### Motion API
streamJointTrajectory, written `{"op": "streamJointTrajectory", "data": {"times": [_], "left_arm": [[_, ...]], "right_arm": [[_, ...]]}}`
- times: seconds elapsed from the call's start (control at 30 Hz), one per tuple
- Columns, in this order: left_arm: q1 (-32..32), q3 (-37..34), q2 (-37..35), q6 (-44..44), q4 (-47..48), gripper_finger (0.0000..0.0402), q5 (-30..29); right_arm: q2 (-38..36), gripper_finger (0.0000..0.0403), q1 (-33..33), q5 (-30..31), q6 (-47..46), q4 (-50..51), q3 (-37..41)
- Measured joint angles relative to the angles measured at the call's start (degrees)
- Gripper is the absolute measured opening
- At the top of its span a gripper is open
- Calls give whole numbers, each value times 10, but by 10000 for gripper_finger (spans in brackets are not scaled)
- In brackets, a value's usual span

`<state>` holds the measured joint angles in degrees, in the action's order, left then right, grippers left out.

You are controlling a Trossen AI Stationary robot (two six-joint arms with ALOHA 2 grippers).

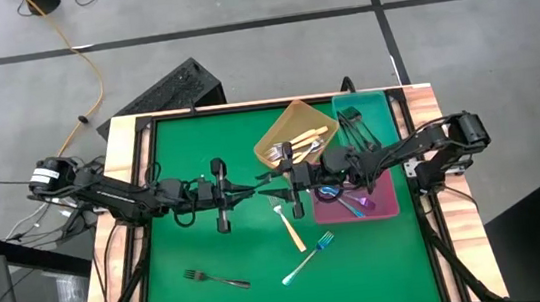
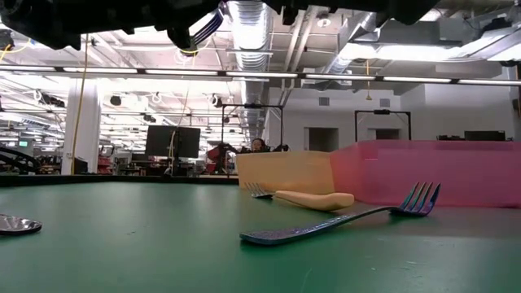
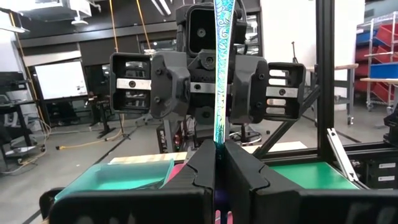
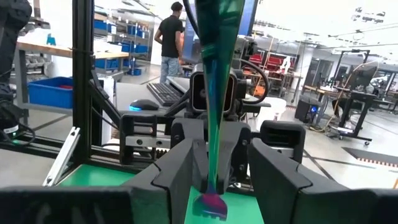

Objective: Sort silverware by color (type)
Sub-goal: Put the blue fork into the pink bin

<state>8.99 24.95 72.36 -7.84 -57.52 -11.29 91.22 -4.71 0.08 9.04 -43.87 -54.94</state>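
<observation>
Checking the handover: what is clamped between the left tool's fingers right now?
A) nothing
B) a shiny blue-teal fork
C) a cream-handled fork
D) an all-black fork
B: in the left wrist view the left tool is shut on the iridescent blue-teal fork, facing the right tool.

Forks (image 1: 309, 256) scattered on mat, trays

A green desk (image 1: 200, 153) with a pale wooden border carries three trays at its far right: an orange tray (image 1: 294, 128) set at an angle, a teal tray (image 1: 375, 112) beside it, and a pink tray (image 1: 380, 201) nearer the front. On the bare green lie a cream fork (image 1: 287, 226), a blue fork (image 1: 308, 258) just beside it, and a black fork (image 1: 215, 278) well apart to the left.
</observation>
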Motion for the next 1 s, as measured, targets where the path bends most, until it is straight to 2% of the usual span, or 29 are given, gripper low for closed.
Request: {"op": "streamJointTrajectory", "data": {"times": [0.33, 0.7, 1.0], "left_arm": [[0, 0, 9, -16, -46, 2, -4], [-12, 27, 120, -18, -136, 2, -5], [-12, 27, 127, -26, -154, 2, -5]], "right_arm": [[0, 176, 0, 0, 4, -20, 0], [0, 176, 0, -2, 4, -3, 0], [0, 175, 0, -2, 4, 15, 0]]}}
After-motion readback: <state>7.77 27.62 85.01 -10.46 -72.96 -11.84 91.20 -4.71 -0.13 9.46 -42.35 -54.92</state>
